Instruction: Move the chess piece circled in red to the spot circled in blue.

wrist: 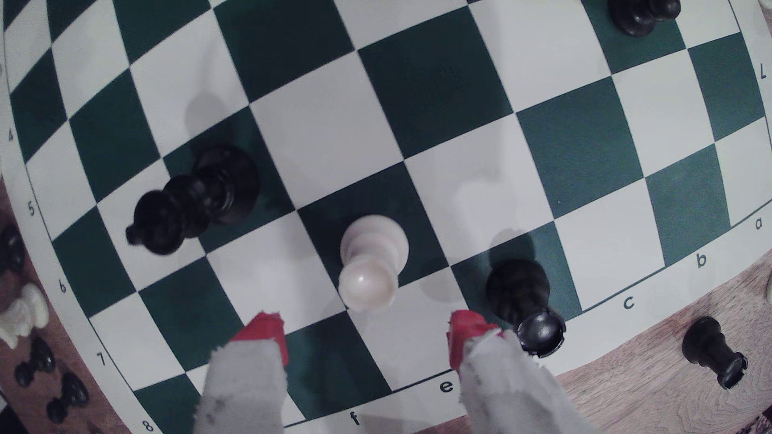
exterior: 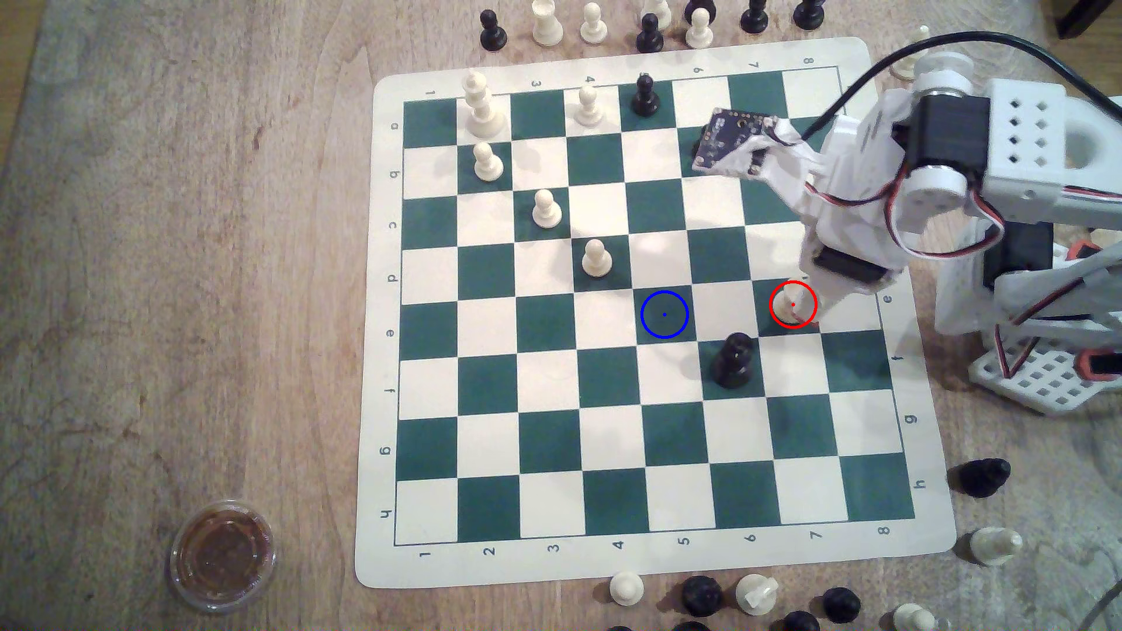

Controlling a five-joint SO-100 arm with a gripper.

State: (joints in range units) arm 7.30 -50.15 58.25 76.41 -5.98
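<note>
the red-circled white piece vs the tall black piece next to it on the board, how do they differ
The red-circled white piece is cream; the tall black piece is black. The white one is short with a wide flat-rimmed top, the black one taller with a small finial. The white one stands before the open gripper; the black one is off to one side. Both stand upright on green squares.

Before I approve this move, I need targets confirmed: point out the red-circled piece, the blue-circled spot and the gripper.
chess piece (exterior: 792,303), exterior view, its top
spot (exterior: 664,314), exterior view, square's centre
gripper (wrist: 367,334), wrist view, between its red tips
</note>
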